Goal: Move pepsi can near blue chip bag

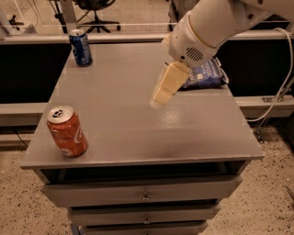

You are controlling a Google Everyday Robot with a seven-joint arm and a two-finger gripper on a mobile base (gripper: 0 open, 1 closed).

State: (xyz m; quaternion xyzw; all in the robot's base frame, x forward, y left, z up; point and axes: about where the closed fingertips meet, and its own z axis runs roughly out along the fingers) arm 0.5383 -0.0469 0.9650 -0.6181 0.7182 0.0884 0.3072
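Observation:
The pepsi can [80,47] is dark blue with a silver top and stands upright at the far left corner of the grey table [115,133]. The blue chip bag [207,73] lies flat at the far right of the table, its left part hidden behind my arm. My gripper [161,93] is cream-coloured and hangs over the middle of the table, pointing down and to the left. It is just left of the bag and well to the right of the pepsi can. It holds nothing that I can see.
A red-orange soda can [67,131] stands near the table's front left corner. The table has drawers [142,193] below its top. A white cable [280,87] hangs at the right. An office chair [94,11] stands behind a rail at the back.

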